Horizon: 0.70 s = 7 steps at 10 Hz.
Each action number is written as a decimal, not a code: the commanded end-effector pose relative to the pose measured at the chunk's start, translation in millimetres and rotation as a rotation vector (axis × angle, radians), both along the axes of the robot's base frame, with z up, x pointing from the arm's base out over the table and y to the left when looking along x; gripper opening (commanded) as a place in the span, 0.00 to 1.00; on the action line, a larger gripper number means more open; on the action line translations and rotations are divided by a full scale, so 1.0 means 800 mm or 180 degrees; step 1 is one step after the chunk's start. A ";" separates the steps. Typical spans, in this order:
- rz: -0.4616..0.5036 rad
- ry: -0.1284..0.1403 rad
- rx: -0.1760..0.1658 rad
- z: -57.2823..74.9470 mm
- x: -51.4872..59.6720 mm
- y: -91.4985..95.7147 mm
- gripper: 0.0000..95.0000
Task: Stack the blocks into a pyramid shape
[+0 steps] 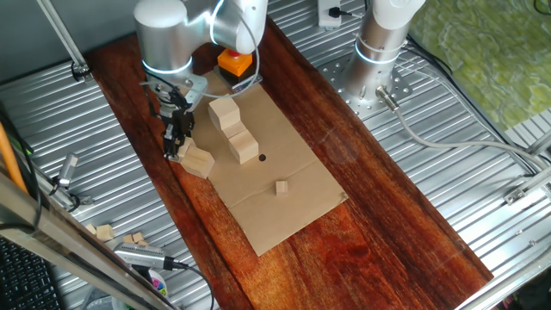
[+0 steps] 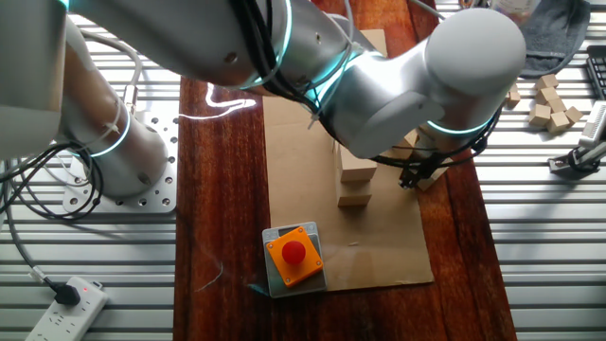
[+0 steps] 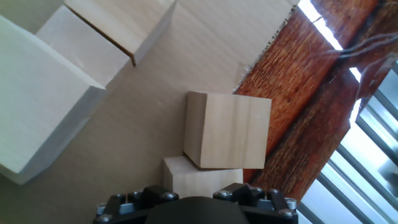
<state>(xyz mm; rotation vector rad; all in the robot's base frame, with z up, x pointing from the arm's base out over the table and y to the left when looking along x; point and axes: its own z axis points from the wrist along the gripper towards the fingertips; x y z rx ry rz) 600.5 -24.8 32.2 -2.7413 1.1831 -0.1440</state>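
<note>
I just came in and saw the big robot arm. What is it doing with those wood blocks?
The arm is building with pale wooden blocks on a sheet of cardboard. Several sit bunched together already. Its gripper is low at the cardboard's edge, beside two more blocks. Whether it grips one is unclear. An orange button box sits nearby.

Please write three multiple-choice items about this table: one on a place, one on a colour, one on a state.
1. The tiny wooden cube lies on:
A. the cardboard
B. the metal grid
C. a bigger block

2. The button of the orange block is:
A. green
B. red
C. blue

3. The gripper is:
A. holding the orange block
B. over the tiny wooden cube
C. low, beside a pale block at the cardboard's edge

Key: A, the cube sits alone on the sheet; B, the button shows red on the orange body; C, the gripper stands next to that block.
</note>
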 end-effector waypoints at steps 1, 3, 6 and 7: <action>-0.0085 0.0072 0.0010 0.000 -0.001 -0.001 0.40; -0.0198 0.0108 0.0028 0.000 -0.001 0.000 0.00; -0.0292 0.0089 -0.0009 0.004 -0.002 0.000 0.00; -0.0329 0.0088 -0.0018 0.004 -0.002 0.000 0.00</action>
